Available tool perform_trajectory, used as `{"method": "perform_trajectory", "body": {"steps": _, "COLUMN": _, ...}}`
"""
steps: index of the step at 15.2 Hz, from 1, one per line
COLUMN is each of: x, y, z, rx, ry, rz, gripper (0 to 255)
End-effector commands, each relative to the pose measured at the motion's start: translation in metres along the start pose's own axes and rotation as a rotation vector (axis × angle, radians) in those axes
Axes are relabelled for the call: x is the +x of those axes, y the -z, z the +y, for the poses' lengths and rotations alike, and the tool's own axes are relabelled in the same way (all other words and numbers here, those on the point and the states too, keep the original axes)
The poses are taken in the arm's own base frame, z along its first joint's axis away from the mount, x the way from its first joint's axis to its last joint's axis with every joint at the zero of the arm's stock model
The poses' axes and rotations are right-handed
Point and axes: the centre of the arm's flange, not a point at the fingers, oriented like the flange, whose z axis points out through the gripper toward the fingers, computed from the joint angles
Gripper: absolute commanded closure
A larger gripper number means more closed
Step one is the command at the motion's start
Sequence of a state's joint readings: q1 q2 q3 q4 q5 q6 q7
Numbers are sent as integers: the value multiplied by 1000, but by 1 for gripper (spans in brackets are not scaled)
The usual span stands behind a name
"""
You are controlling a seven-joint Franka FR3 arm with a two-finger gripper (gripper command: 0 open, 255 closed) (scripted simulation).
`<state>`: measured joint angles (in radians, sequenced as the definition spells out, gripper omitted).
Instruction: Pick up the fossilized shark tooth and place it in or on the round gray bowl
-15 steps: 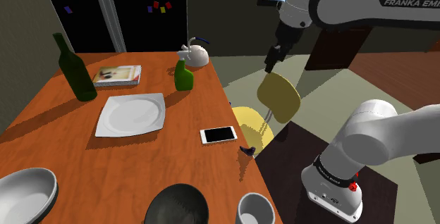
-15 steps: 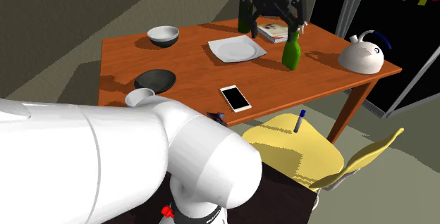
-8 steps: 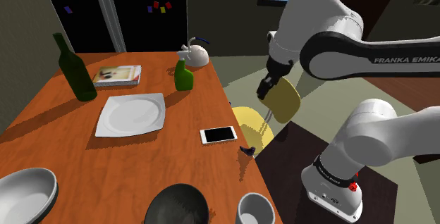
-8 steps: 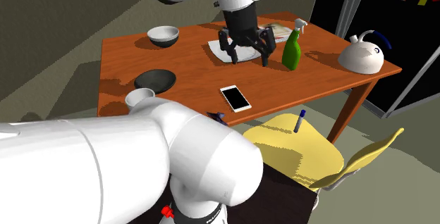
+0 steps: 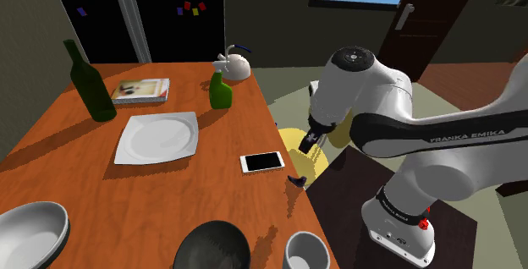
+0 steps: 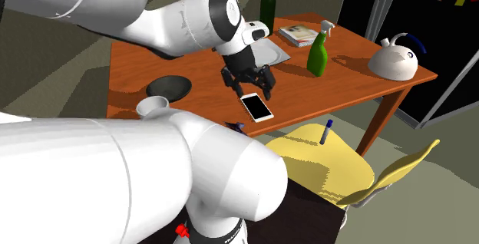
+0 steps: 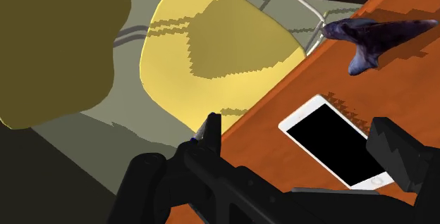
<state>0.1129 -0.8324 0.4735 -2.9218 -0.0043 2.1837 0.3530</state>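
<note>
Orange-brown wood makes the worktop (image 5: 101, 183), set in a dim room with a black area behind it. Nearest the shoulder camera, well short of the white phone (image 5: 262, 161), stand a white cup (image 5: 305, 252) and a dark bowl (image 5: 211, 246). The light grey bowl (image 5: 30, 233) sits farthest from the phone along that near end. Just short of the phone, at the worktop's edge, lies the shark tooth (image 7: 374, 36), dark bluish and lying flat. The gripper (image 6: 248, 89) hangs above, near the phone and about over the worktop's edge. Its fingers (image 7: 398, 152) stand apart, touching neither tooth nor phone. Beside the phone, off the edge, is a yellow chair (image 6: 315, 158), and what looks like a blue pen (image 6: 327, 131) stands on its seat. Beyond the phone lies a white square plate (image 5: 158, 136). Farther on stand a green spray bottle (image 5: 221, 91), a dark green bottle (image 5: 89, 81) and a book (image 5: 141, 90). Farthest from the phone is a white kettle (image 5: 235, 66).
</note>
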Motion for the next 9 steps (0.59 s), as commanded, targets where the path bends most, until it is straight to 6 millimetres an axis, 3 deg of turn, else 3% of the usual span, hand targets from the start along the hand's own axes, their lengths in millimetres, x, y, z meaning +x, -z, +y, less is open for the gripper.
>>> {"method": "perform_trajectory", "body": {"steps": 1, "x": -8, "y": -18, "z": -24, "rx": -21, "ry": 4, "rz": 4, "gripper": 0}}
{"method": "perform_trajectory", "body": {"steps": 7, "x": -33, "y": -79, "z": -79, "rx": -86, "ry": 18, "rz": 11, "gripper": 0}}
{"method": "perform_trajectory", "body": {"steps": 9, "x": -36, "y": -91, "z": -84, "rx": -92, "ry": 19, "rz": 12, "gripper": 0}}
